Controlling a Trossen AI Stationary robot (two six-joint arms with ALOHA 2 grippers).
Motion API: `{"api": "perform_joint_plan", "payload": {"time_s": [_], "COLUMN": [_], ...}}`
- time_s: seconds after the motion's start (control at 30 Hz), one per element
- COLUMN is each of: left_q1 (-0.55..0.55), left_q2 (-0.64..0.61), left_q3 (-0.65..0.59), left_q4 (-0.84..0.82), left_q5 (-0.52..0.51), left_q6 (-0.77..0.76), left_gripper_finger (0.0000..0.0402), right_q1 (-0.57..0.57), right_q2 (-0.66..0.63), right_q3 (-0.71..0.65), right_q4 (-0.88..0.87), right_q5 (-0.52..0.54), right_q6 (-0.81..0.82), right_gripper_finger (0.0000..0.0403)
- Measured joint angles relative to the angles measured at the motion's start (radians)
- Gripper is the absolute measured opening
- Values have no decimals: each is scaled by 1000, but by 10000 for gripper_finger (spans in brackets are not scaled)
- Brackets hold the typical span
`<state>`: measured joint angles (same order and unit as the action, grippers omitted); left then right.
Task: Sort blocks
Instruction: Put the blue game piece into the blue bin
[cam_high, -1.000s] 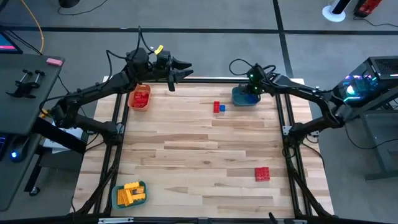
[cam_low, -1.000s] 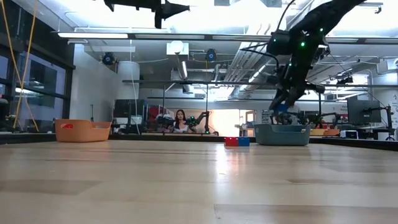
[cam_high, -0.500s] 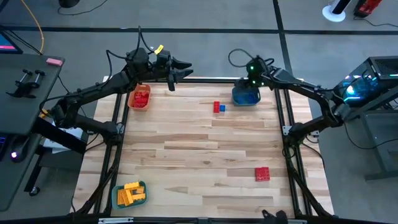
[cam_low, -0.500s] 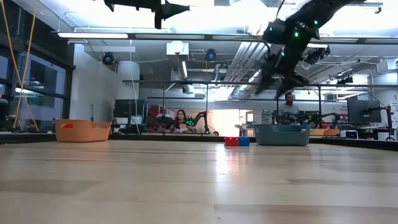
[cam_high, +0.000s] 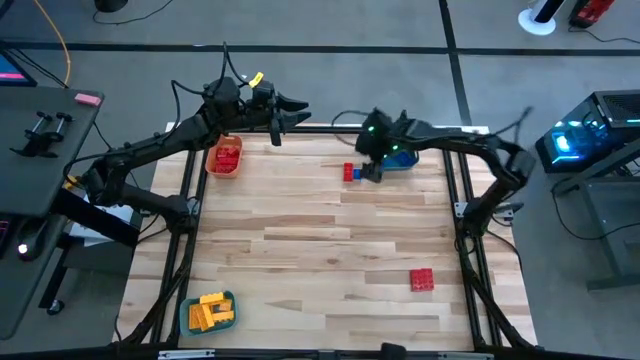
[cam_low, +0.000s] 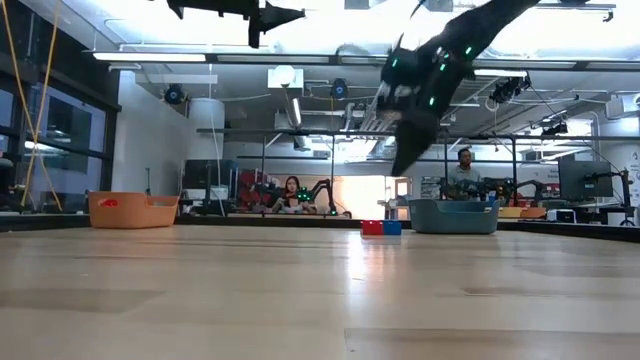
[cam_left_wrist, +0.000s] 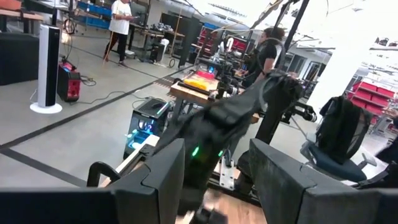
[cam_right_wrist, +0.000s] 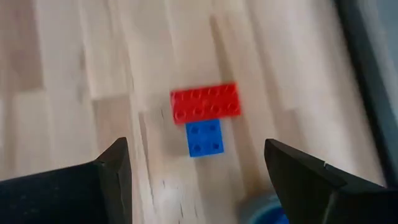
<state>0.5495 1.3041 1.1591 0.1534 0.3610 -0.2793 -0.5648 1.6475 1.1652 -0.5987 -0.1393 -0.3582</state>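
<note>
Right gripper (cam_high: 372, 172) left teal tray (cam_high: 400, 160); orange tray (cam_high: 224, 160) holds red blocks (cam_high: 227, 155).

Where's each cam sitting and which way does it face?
High: overhead, straight down on the table; both arms show.
Low: table height, level across to the room; right gripper above.
Left wrist: raised, facing the room; own fingers, right arm beyond.
Right wrist: looking down; own open fingers.
Shared by all but left wrist: red block touching blue block.

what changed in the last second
The right gripper moved away from the teal tray, opened, and swung left over the red brick and blue brick. Left gripper, bricks and trays stayed put.
</note>
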Motion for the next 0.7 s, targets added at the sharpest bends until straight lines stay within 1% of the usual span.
{"api": "perform_joint_plan", "payload": {"time_s": [0.2,0.3,0.4,0.5,0.57,0.7], "left_q1": [0,0,0,0,0,0], "left_q2": [0,0,0,0,0,0], "left_q3": [0,0,0,0,0,0], "left_q4": [0,0,0,-1,-1,-2], "left_q5": [12,12,13,13,13,13], "left_q6": [-7,-7,-6,5,12,12], "left_gripper_finger": [162,162,162,162,162,162], "right_q1": [0,0,0,0,0,4], "right_q2": [127,150,166,192,217,248], "right_q3": [0,0,0,0,0,0], "right_q4": [25,67,84,85,87,112], "right_q5": [4,8,6,-12,-30,-30], "right_q6": [-96,-116,-145,-156,-148,-119], "right_gripper_finger": [248,247,238,214,193,146]}}
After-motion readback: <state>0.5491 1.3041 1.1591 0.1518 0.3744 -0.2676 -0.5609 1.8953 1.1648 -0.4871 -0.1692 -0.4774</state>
